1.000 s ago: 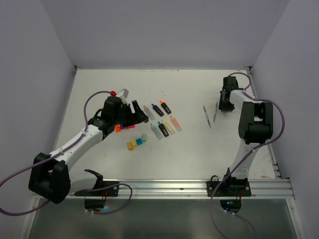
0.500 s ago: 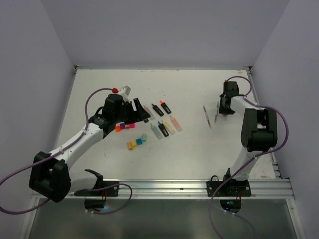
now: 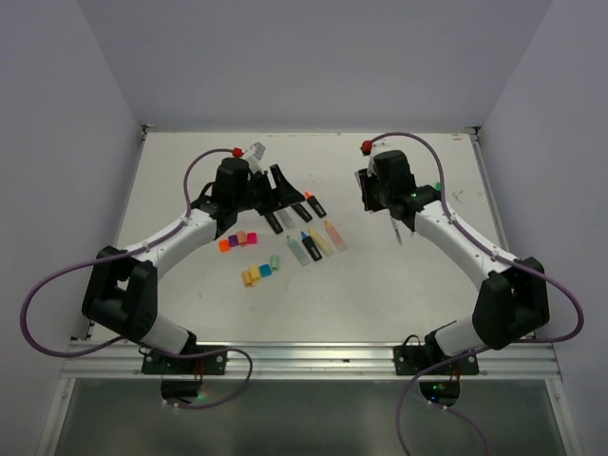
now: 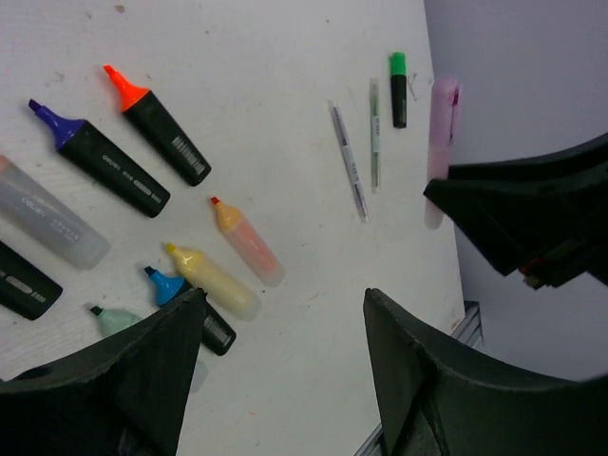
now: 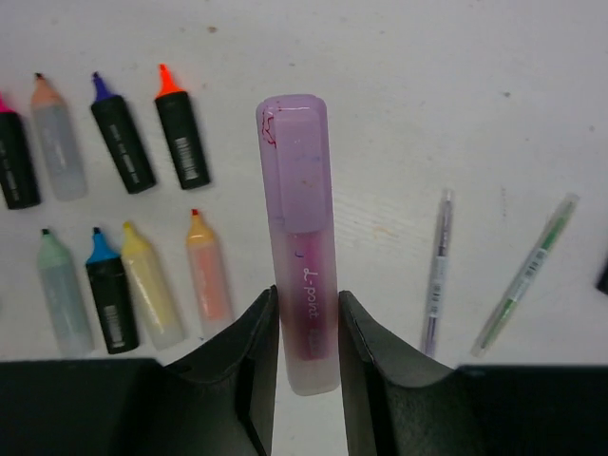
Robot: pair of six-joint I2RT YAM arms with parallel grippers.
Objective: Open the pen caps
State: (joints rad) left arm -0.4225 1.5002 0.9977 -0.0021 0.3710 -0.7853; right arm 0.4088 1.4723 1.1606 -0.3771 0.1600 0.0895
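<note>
My right gripper (image 5: 306,313) is shut on the lower body of a pastel purple highlighter (image 5: 306,285) and holds it above the table. Its lilac cap (image 5: 294,161) sits on the far end. My left gripper (image 4: 283,299) stands open and empty, its jaws wide apart, facing that highlighter (image 4: 442,142) from the left. In the top view the two grippers (image 3: 285,188) (image 3: 365,193) hang near each other over the table's far middle. Loose pen caps lie in two clusters: pink, orange and purple (image 3: 237,240), and yellow, blue and green (image 3: 257,273).
Several uncapped highlighters (image 3: 306,228) (image 5: 114,247) lie in two rows below and between the grippers. Two thin pens (image 5: 437,271) (image 5: 527,275) lie to the right, and a green-topped black pen (image 4: 398,87) lies beyond them. White walls enclose the table (image 3: 361,285).
My right arm has swung from the far right edge to the middle, carrying the purple highlighter. My left gripper has moved up and right toward it, its jaws slightly narrower.
</note>
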